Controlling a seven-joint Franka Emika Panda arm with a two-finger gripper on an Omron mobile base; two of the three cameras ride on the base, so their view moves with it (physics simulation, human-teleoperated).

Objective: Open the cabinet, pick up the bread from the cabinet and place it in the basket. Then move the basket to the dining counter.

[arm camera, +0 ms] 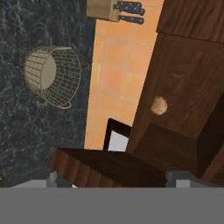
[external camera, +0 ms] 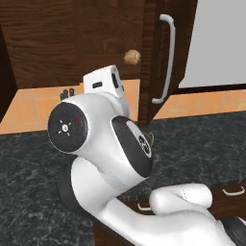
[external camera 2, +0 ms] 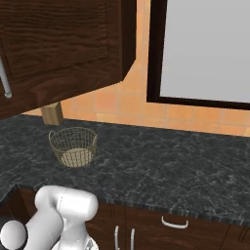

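cabinet (external camera: 158,53) door is swung open, bread (external camera: 132,57) sits inside on the shelf, basket (external camera 2: 73,146) waits on the black counter (external camera 2: 161,166) below. my claw is spread wide, holding nothing, aimed at the roll, probably still short of it. roll looks light and squashy, so i'd pinch across its middle, gently.

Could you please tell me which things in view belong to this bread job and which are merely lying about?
Job things:
- cabinet, door open
- bread, inside the cabinet
- basket, empty, on the black counter

Lying about:
- knife block
- window
- drawers
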